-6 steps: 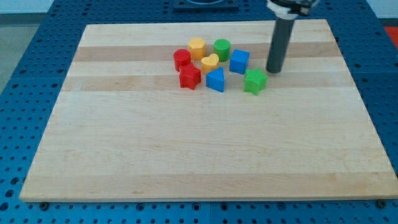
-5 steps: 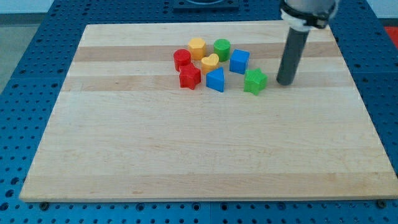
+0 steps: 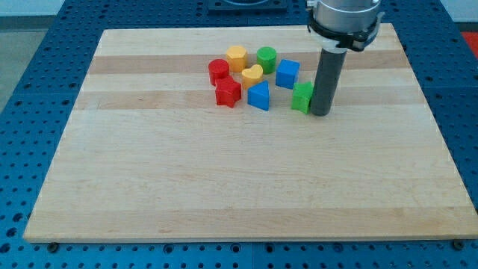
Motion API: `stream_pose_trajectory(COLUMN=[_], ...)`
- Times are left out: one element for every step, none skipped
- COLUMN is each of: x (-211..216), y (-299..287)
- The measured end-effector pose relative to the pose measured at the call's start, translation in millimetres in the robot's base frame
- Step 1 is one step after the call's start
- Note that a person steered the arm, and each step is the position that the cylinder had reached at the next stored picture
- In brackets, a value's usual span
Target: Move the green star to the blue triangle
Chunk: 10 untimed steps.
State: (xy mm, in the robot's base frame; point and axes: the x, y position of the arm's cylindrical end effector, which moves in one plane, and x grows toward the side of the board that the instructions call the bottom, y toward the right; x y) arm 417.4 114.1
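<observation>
You have my tip (image 3: 321, 113) set against the view's right side of the green star (image 3: 302, 97), partly hiding it. No gripper: a bare rod, holding nothing. The star sits just right of the blue triangle (image 3: 258, 96), a small gap between them. Behind them: blue cube (image 3: 287, 73), green cylinder (image 3: 267, 58), yellow heart (image 3: 252, 75), orange block (image 3: 237, 57), red cylinder (image 3: 218, 71). Left of the triangle: red star (image 3: 228, 93). All rest on the wooden board (image 3: 224, 179).
</observation>
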Motion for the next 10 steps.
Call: stream_pose_trajectory(x=[0.0,-0.3,-1.8,-9.3,-18.1,-20.7,-21.6,-21.6,-21.6,-21.6], y=[0.3,10.5,11.4,11.3,10.9,0.9,-19.4,-39.2,-51.7,-53.3])
